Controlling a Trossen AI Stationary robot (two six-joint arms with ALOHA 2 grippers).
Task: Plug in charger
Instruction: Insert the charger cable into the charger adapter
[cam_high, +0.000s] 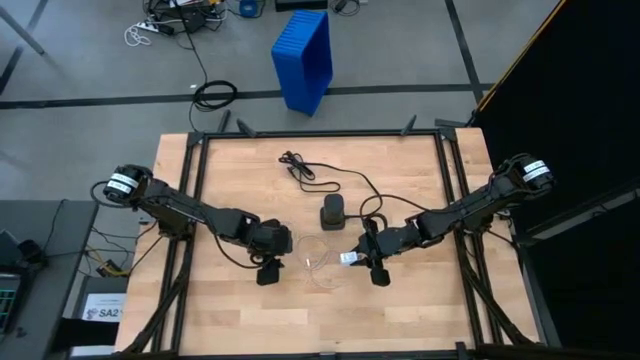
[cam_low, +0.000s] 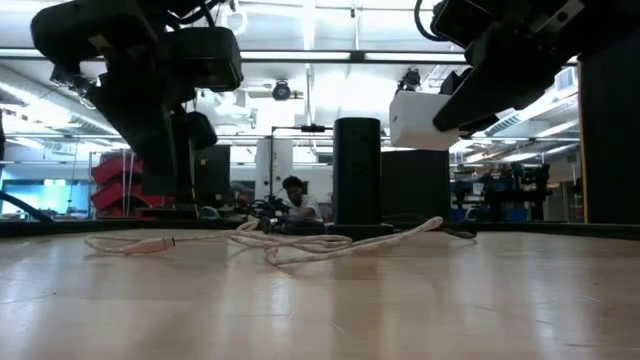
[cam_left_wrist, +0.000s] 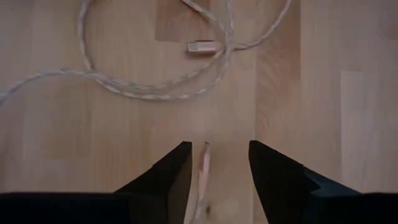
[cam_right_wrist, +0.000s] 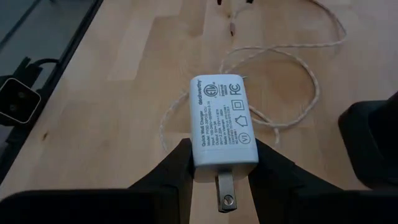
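**High view: charger held aloft on the right, cable end between the left fingers**

Starting at your left, the left gripper sits low over the wooden table, near the middle. Its wrist view shows the two dark fingers part-way apart with a thin strand of the white braided cable running between them; whether they actually pinch it, you cannot tell. Ahead of them the cable loops on the wood, and its metallic plug tip lies free.

Moving right, a black upright block stands mid-table with a black cord trailing behind it.

Further right, the right gripper clamps the charger: a white rectangular brick, printed grey text and certification marks on its face, one metal prong showing at the finger end. The low view shows it lifted clear of the table.
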